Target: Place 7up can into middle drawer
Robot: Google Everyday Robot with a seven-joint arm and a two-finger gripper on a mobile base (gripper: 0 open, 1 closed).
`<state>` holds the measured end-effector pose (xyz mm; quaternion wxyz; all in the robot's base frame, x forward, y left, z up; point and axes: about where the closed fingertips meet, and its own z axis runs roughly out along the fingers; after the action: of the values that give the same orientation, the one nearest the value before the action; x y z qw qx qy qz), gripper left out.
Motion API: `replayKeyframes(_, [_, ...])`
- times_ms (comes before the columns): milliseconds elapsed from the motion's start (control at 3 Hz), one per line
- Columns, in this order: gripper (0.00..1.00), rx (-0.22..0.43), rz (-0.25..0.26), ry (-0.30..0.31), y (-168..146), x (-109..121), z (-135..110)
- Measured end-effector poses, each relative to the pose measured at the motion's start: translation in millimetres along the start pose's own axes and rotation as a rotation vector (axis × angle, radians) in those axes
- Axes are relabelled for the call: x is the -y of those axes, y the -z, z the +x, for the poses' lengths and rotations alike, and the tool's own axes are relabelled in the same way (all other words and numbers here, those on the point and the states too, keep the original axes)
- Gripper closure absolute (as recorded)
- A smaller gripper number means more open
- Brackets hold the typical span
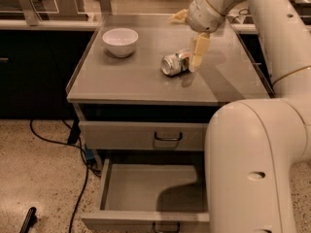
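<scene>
A grey cabinet top (121,79) is seen in a dim room. A white bowl (120,41) is set well left of the fingers. The middle drawer (146,191) is pulled open below them. The 7up can (176,63) is laid on its side just left of the lower finger (199,51) — not yet touching. The gripper (184,41) is spread wide — nothing is held.
</scene>
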<state>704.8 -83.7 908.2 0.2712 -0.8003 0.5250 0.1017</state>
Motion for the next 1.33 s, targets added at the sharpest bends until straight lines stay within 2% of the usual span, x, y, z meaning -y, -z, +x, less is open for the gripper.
replayKeyframes(333, [0.0,0.015,-0.023,-0.02,-15.6,2.0,3.0])
replayKeyframes(1000, [0.0,0.013,-0.062,-0.092,-29.0,-8.0,19.1])
replayKeyframes(1333, [0.0,0.022,-0.079,-0.099,-37.6,-8.9,19.4])
